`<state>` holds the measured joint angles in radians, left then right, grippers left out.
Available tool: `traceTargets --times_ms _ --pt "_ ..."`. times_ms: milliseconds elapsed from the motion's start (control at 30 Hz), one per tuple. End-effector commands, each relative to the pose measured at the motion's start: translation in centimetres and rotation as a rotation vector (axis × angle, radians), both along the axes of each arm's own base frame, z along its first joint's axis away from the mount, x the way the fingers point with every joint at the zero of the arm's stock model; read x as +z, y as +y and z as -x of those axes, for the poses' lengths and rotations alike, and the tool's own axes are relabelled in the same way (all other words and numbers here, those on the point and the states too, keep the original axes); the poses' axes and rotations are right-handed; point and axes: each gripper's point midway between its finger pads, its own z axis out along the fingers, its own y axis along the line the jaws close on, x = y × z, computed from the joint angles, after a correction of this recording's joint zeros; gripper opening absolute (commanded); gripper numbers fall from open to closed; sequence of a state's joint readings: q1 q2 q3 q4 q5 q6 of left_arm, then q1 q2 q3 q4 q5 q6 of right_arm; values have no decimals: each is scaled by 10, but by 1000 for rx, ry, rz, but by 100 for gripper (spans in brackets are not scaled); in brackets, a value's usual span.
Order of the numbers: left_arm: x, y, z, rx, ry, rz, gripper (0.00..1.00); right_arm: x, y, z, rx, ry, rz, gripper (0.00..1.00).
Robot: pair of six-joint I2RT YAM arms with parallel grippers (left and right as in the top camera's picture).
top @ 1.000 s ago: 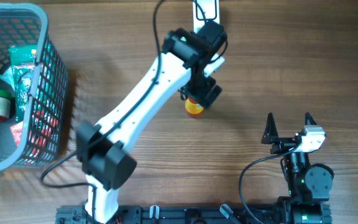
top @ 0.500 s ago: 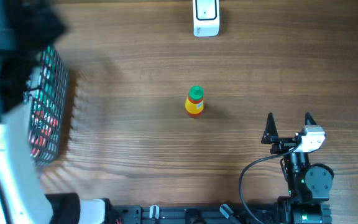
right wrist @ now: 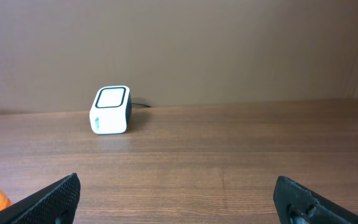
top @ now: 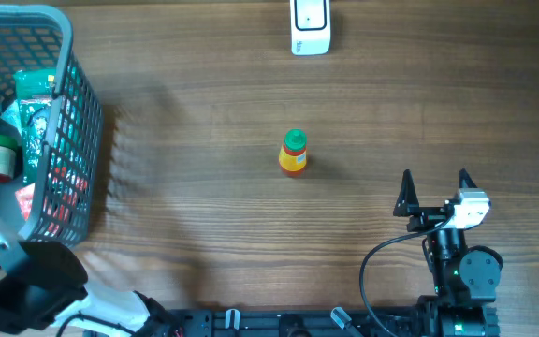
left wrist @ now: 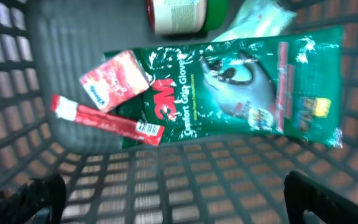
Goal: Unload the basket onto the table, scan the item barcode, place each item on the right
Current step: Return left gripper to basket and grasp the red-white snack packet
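Overhead: finds a small yellow bottle (top: 293,153) with a green cap standing upright on the wooden table (top: 204,112), about mid-table, touched by neither arm. Places the white scanner (top: 310,26) at the far edge, well apart from the bottle and roughly in line with it. Puts a grey mesh basket (top: 87,122) at the far left, with several goods inside. Shows the right gripper (top: 434,180) low at the near right, well apart from the bottle, with 2 black fingers spread wide and nothing between them.

Left wrist: looks straight down into the basket. Catches the 2 fingers (left wrist: 36,199) of the left gripper (left wrist: 173,180) only at the bottom corners, set wide apart and gripping nothing, over the mesh side wall. Cannot tell how deep inside the basket.

Lists on the basket floor:
- 1 green 3M glove pack (left wrist: 229,87), lying flat
- 1 small red packet (left wrist: 114,79), overlapping the pack's left end
- 1 thin red stick sachet (left wrist: 107,118), just below the packet and crossing the pack's lower-left corner
- 1 jar (left wrist: 185,15) with a green lid, on its side at the top edge, just beside the pack

Right wrist: faces across the table toward the scanner, upright near the back wall, left of centre. Glimpses a sliver of the bottle at the lower-left edge. Frames both spread fingers at the bottom corners, with only table between.
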<state>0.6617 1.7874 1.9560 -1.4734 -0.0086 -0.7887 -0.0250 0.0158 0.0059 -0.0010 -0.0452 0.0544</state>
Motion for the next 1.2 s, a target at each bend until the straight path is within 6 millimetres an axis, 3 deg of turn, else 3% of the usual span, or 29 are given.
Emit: traceTargets --times_ms 0,167,500,633,767,1167 --pt "-42 1 0 85 25 79 100 1 3 0 18 -3 9 100" --pt "-106 10 0 114 76 73 100 1 3 0 18 -3 9 100" --pt "-159 21 -4 119 45 4 100 1 3 0 18 -3 8 100" --pt "-167 20 0 162 49 14 100 1 3 0 18 -3 8 100" --pt "-165 25 -4 172 25 -1 100 1 3 0 18 -3 8 100" --pt "-165 42 11 212 89 -87 100 0 3 0 18 -3 9 99"
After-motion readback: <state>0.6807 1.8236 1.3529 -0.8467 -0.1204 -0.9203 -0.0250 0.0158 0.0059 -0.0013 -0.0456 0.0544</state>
